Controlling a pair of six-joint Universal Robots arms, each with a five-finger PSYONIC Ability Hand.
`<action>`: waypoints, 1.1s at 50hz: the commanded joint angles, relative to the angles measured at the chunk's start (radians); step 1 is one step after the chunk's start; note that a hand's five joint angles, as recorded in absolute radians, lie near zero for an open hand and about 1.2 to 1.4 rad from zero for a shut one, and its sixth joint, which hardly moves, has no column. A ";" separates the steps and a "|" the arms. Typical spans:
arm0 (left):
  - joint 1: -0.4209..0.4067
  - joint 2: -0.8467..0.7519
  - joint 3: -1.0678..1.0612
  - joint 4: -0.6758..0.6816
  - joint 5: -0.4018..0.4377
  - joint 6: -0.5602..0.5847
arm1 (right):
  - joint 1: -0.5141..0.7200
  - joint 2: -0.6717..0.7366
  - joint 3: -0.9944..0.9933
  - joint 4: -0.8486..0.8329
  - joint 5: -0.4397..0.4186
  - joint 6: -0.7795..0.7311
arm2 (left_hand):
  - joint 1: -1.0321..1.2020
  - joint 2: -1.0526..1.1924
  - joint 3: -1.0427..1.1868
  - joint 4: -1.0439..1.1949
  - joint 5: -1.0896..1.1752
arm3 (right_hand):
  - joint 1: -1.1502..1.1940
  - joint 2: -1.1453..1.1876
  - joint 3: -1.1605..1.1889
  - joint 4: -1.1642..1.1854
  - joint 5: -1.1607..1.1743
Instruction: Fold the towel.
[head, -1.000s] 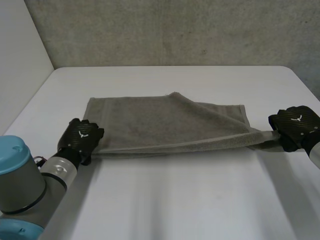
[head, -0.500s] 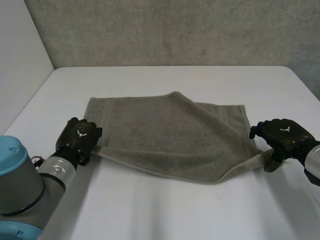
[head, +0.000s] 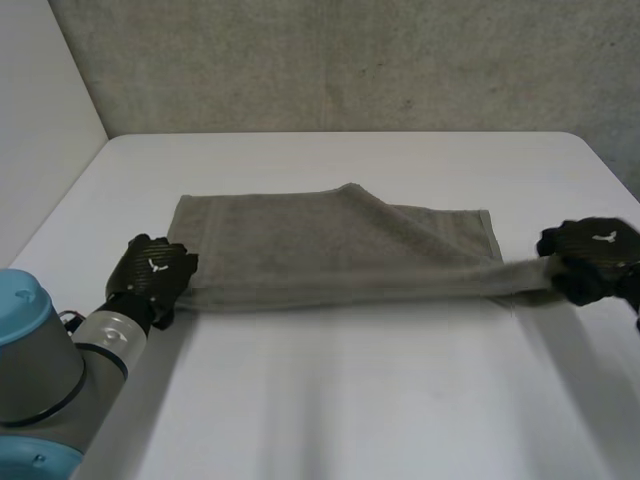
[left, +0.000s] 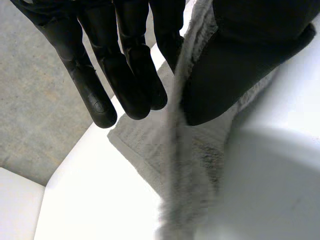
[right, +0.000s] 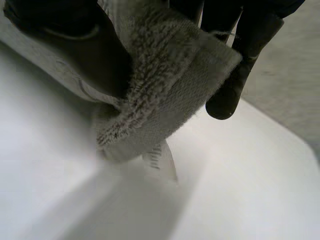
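Note:
A grey-brown towel (head: 330, 250) lies across the middle of the white table (head: 330, 400), its near edge pulled taut in a straight line between my two hands. My left hand (head: 152, 272) is shut on the towel's near left corner; in the left wrist view the thumb (left: 240, 60) pinches the towel's edge (left: 187, 150) against the fingers (left: 125, 65). My right hand (head: 592, 258) is shut on the near right corner, lifted a little off the table. In the right wrist view the towel corner (right: 170, 80) is wrapped between thumb (right: 65, 45) and fingers (right: 235, 75).
A grey wall (head: 350, 60) rises behind the table's far edge and a white wall (head: 40, 120) stands at the left. Bare table stretches in front of the towel and beyond it.
The near edge, which sagged in a loose curve half a second ago, is stretched tight again. My right hand moved outward to the right; my left hand shifted slightly left.

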 joint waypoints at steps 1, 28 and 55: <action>0.009 -0.007 0.004 0.000 -0.004 0.002 | -0.043 -0.006 -0.003 -0.017 -0.002 0.020 | 0.223 0.168 0.169 0.168 0.192 | 0.061 0.061 0.058 0.060 0.053; 0.008 0.241 0.001 -0.054 0.007 0.163 | -0.052 -0.227 -0.023 0.009 -0.003 0.072 | 0.237 0.183 0.183 0.183 0.206 | 0.061 0.061 0.058 0.060 0.053; 0.019 0.005 0.346 -0.256 0.108 0.167 | 0.165 0.088 -0.563 0.365 0.083 -0.075 | 0.237 0.183 0.183 0.183 0.206 | 0.061 0.061 0.058 0.060 0.053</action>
